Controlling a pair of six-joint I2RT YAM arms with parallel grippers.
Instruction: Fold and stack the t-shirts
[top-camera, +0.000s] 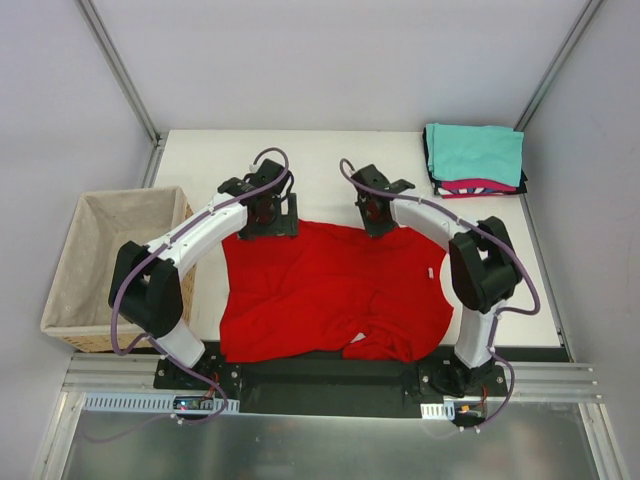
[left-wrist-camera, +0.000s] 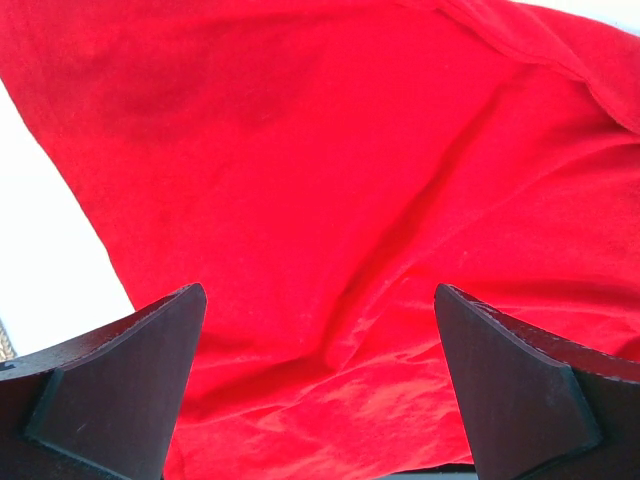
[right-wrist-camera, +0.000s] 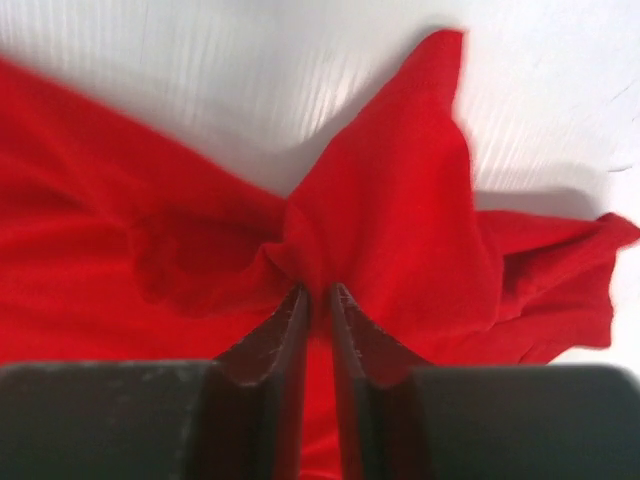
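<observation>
Checking the wicker basket first, Ben: what does it hold?

Only its beige cloth lining shows inside, Ana; it stands at the left of the table. The folded stack lies at the far right corner, teal on top, then magenta-pink, then black.

And the red t-shirt?

Spread rumpled on the near half of the table, between the two arms, its near hem bunched into folds.

What do the wrist views add?

The right one shows the right gripper pinched nearly closed on a gathered peak of red cloth, creases fanning from the tips; from above, the wrist hides that pinch. The left one shows the left gripper spread wide, holding nothing, its dark wedge-shaped fingers over smooth, softly wrinkled red cloth
</observation>
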